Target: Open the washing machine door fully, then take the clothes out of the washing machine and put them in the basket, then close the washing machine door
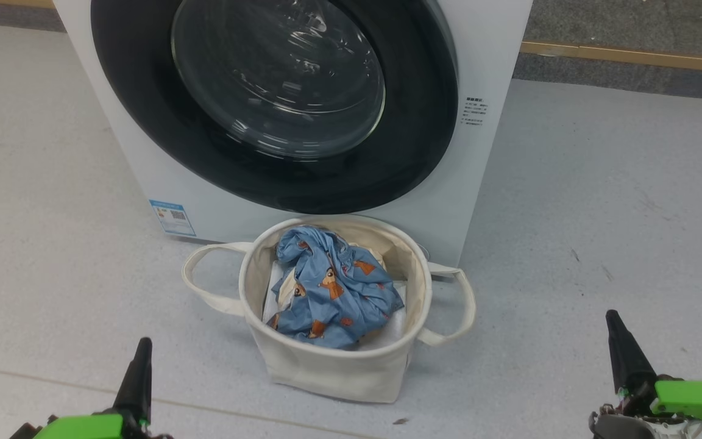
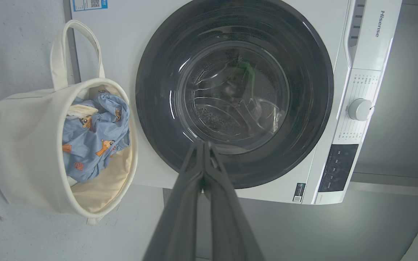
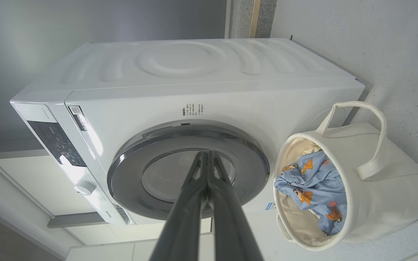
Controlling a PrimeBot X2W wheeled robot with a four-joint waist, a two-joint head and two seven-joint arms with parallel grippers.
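Status: washing machine door [image 1: 275, 91] shut on the washing machine [image 1: 448, 213]; clothes [image 1: 333, 292] lie in the basket [image 1: 247, 286] just before it. Left gripper [image 1: 143, 342] and right gripper [image 1: 612, 316] empty, fingers together. All 3 steps appear complete.

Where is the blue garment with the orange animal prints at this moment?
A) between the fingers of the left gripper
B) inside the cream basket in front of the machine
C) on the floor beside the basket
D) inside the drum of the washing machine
B: the blue garment lies bunched inside the basket, which stands on the floor in front of the washing machine, whose door is closed.
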